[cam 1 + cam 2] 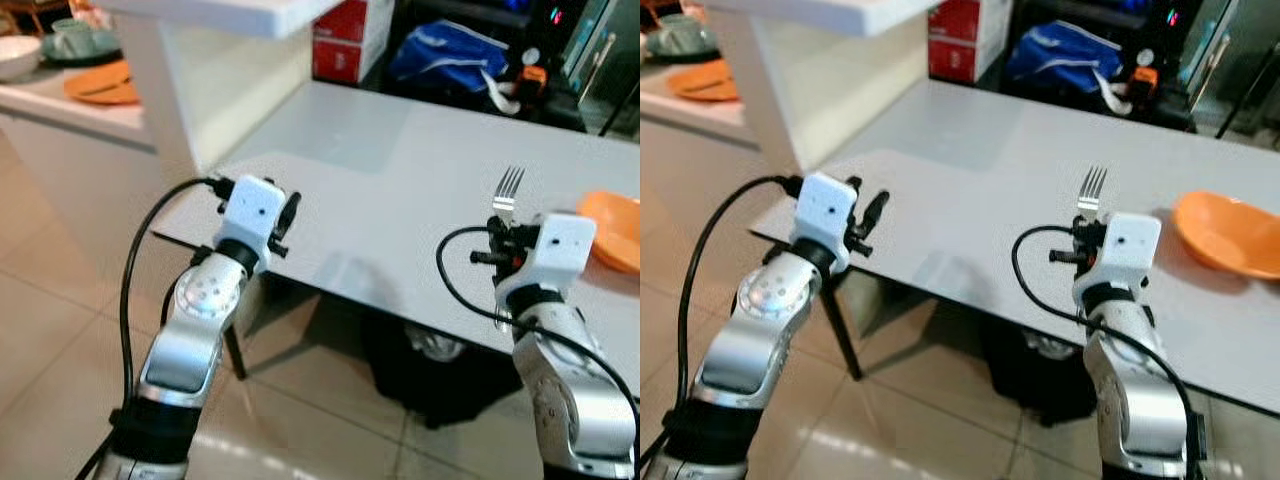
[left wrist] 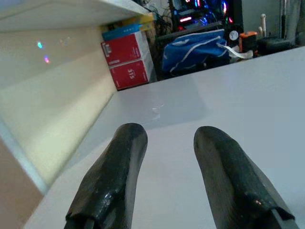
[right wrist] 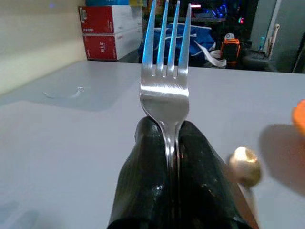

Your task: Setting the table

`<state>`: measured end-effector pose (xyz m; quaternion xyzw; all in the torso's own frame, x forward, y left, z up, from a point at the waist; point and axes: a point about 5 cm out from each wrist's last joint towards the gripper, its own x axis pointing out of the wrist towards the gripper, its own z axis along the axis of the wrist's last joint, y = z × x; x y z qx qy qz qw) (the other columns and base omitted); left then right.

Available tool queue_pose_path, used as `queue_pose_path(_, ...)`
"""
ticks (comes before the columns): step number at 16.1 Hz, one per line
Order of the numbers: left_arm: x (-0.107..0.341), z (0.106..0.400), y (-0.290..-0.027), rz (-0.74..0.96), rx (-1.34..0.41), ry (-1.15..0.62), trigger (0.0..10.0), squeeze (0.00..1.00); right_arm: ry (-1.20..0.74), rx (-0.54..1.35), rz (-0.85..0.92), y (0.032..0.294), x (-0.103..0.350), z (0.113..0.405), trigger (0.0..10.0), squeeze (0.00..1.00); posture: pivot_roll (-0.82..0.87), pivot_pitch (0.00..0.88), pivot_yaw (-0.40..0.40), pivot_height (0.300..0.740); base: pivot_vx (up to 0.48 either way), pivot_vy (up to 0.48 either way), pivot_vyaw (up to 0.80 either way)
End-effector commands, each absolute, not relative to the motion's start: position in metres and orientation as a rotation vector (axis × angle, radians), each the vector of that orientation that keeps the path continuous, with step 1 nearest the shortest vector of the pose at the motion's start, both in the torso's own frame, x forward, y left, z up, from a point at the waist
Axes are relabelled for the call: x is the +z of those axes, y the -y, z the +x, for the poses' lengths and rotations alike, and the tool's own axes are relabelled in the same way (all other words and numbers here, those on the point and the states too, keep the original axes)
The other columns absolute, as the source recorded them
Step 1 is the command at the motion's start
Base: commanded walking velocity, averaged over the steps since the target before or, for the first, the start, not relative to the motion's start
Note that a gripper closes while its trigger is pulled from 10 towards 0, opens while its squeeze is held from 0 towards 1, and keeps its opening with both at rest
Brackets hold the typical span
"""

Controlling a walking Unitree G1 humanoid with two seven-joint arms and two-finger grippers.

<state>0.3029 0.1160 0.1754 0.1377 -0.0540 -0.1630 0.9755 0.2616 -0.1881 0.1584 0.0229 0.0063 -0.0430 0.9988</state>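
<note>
R gripper (image 3: 171, 157) pinches fork (image 3: 165, 71) by neck only; could pivot & hit orange plate (image 1: 1225, 235). L gripper (image 2: 164, 171) open, empty.

The fork (image 3: 164, 76) shows its tines and neck, but its handle is swallowed between the black fingers of the right gripper (image 3: 167, 143), and the tine tips run off the top edge of the right wrist picture. The orange plate (image 1: 618, 230) at the right of the left eye picture is cut by the frame edge, and a blurred golden knob (image 3: 244, 164) at lower right of the right wrist picture cannot be identified. The dishes (image 1: 70, 45) at upper left are cropped and too blurred to sort.
</note>
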Motion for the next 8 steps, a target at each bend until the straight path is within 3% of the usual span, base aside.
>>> queue_pose_path(1,0.1778,0.3022,-0.1103,0.278,-0.349,0.119,10.0,0.0,-0.005,-0.101,0.04,0.1935,0.1619,0.2594,10.0,0.0,0.0,0.0,0.011,0.74,0.0,-0.48,0.0)
queue_pose_path(8,0.1756,0.3003,-0.1089,0.282,-0.369,0.113,10.0,0.0,-0.023,-0.092,0.044,0.1913,0.1601,0.2553,10.0,0.0,-0.01,0.0,0.021,0.74,0.0,-0.48,0.0)
